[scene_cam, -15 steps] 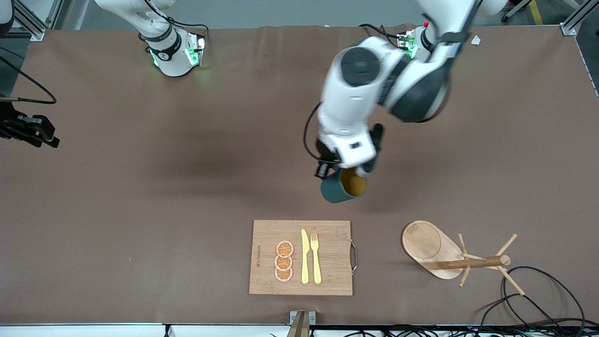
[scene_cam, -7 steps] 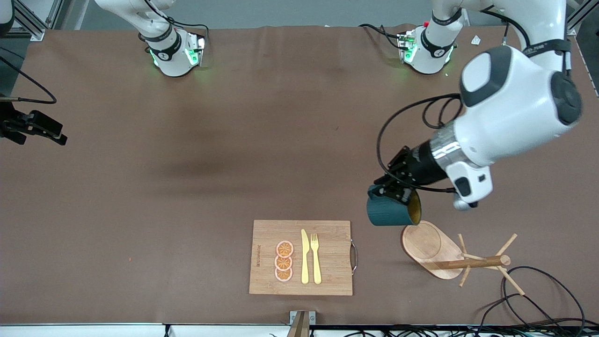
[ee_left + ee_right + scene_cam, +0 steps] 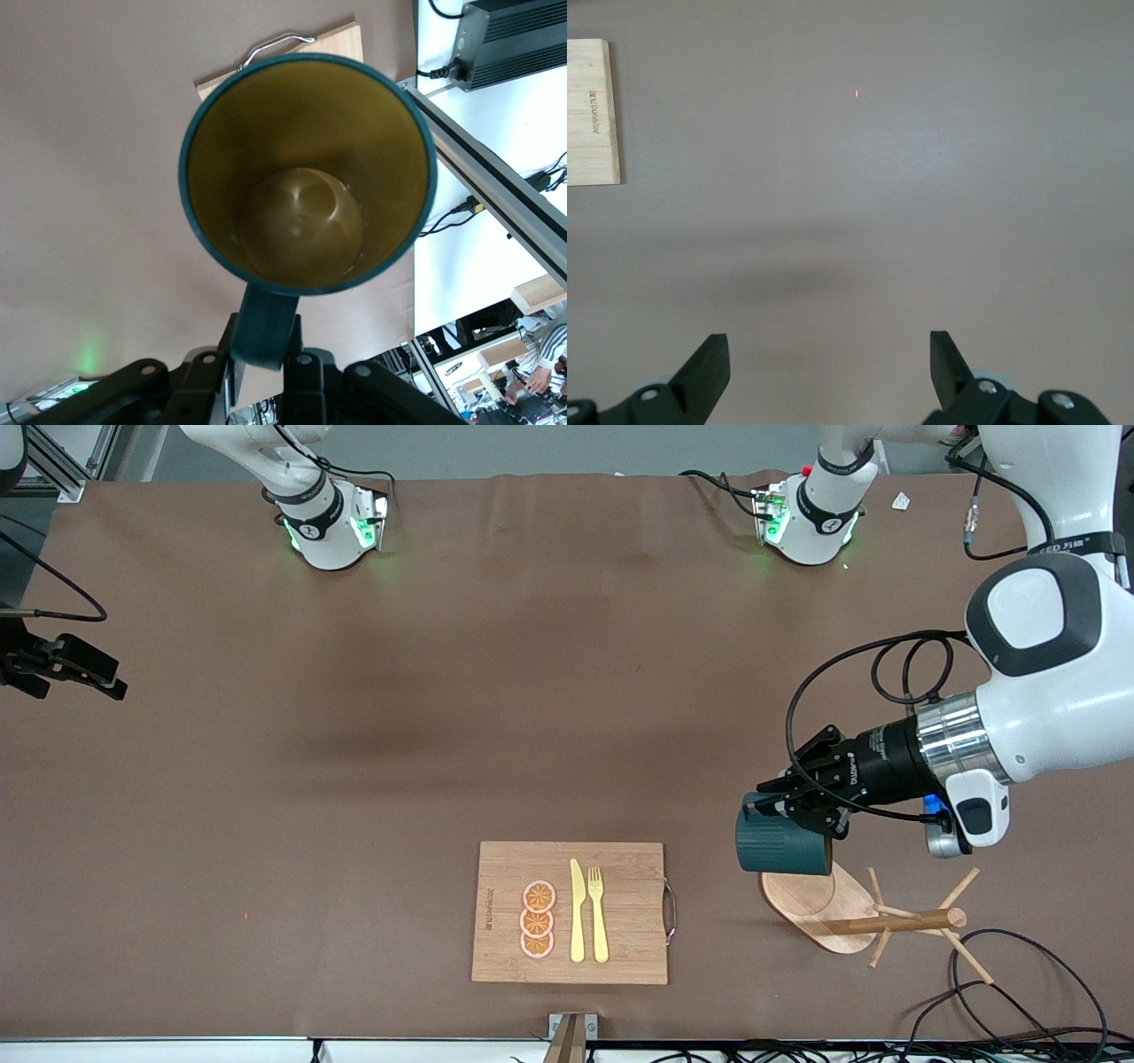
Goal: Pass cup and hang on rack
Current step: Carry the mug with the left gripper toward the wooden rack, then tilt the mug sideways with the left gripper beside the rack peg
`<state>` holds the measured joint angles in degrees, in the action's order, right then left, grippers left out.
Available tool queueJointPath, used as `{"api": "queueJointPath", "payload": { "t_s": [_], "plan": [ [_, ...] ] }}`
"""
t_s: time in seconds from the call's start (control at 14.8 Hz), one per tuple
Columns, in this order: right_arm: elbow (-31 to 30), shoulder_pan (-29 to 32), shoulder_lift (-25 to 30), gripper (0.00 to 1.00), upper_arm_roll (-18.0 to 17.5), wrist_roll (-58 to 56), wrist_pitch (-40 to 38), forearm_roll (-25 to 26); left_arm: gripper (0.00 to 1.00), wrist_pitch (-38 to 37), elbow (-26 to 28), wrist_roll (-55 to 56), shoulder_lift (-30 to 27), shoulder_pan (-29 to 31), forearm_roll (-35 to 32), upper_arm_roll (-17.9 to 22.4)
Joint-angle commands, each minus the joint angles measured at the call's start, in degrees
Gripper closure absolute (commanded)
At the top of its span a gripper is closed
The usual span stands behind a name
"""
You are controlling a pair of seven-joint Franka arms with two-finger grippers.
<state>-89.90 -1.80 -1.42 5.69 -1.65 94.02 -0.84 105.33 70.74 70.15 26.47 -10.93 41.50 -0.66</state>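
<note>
You've got a cup (image 3: 783, 849) with a matt ribbed teal outside and glossy yellow-brown glaze inside (image 3: 306, 177). Rack (image 3: 850, 911) lower right of the front view: pale smooth wood. Cutting board (image 3: 570, 912): grained bamboo, metal wire handle. Table cover (image 3: 354, 779): matt brown sheet, faintly creased.

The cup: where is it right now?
In the front view the cup is in the air, held by the left tool over the edge of the rack base.
</note>
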Motion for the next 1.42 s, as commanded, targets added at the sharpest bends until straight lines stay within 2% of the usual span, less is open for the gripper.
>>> {"api": "queueJointPath", "payload": {
  "t_s": [0.0, 0.67, 1.15, 1.35],
  "plan": [
    [-1.77, -0.40, 1.59, 0.00, 0.11, 0.51, 0.37, 0.84, 1.00, -0.91, -0.16, -1.42, 0.94, 1.95, 5.50, -0.39],
    [-1.77, -0.40, 1.59, 0.00, 0.02, 0.51, 0.29, 0.84, 1.00, -3.20, -0.07, -10.11, 4.72, 4.42, 17.55, -0.39],
    [-1.77, -0.40, 1.59, 0.00, 0.11, 0.51, 0.29, 0.84, 1.00, -12.77, -0.07, -16.27, 9.03, 9.60, 27.74, -0.39],
    [-1.77, -0.40, 1.59, 0.00, 0.11, 0.51, 0.29, 0.84, 1.00, -13.04, -0.16, -17.59, 10.70, 11.63, 31.69, -0.40]
  ]
}}
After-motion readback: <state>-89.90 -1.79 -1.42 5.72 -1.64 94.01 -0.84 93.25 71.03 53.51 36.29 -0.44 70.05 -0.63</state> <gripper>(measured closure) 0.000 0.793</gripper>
